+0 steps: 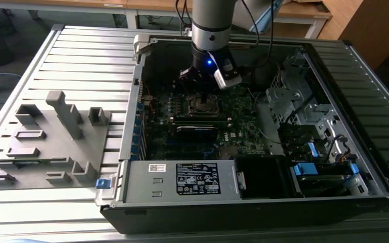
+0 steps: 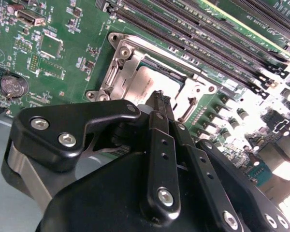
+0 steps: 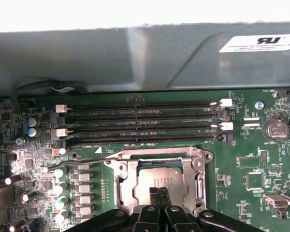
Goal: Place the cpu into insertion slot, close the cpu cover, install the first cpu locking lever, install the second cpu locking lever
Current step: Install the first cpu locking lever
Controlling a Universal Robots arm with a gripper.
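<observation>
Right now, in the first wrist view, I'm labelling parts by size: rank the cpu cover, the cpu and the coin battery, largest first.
1. cpu cover, framing the cpu.
2. cpu, partly hidden by the claw.
3. coin battery.
All lie on one board, so nearness hardly matters.

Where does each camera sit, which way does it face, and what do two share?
Exterior view: off the arm, above the open computer case, looking down; the arm shows.
First wrist view: on the wrist, facing the memory slots; the gripper shows, jaws shut.
Second wrist view: on the wrist, looking along the gripper at the motherboard.
Both wrist views share the cpu framed by the cpu cover.
</observation>
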